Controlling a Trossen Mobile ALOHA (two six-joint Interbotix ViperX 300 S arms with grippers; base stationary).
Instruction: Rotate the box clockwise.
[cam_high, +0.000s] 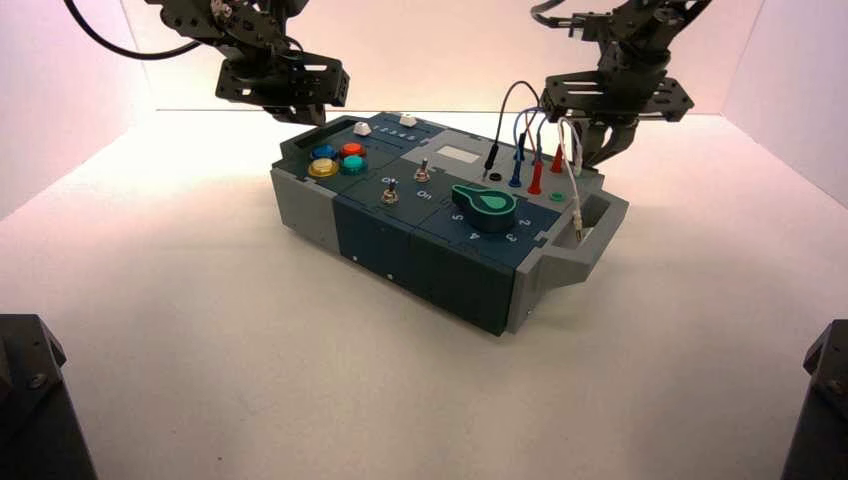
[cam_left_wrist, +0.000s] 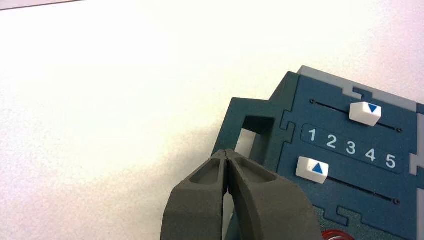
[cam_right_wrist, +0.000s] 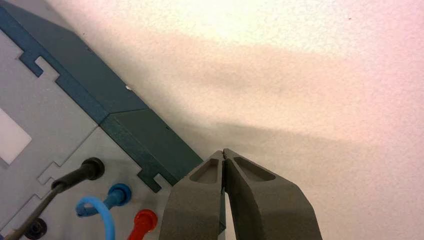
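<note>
The grey and dark-blue box (cam_high: 420, 262) stands turned on the white table, its left end farther back and its right end nearer. My left gripper (cam_high: 305, 112) is shut and empty, with its tips (cam_left_wrist: 226, 152) at the box's left end handle (cam_left_wrist: 252, 125), beside the two white sliders (cam_left_wrist: 365, 112). My right gripper (cam_high: 603, 150) is shut and empty, and its tips (cam_right_wrist: 223, 151) sit at the box's far edge (cam_right_wrist: 150, 135) by the plugged wires (cam_right_wrist: 95, 205). Whether either gripper touches the box cannot be told.
On the box top are coloured round buttons (cam_high: 338, 158), two toggle switches (cam_high: 390, 193), a green dial (cam_high: 485, 205) and looped wires (cam_high: 520, 120). White walls close the table at the back and sides. Dark arm bases (cam_high: 30, 400) stand at both front corners.
</note>
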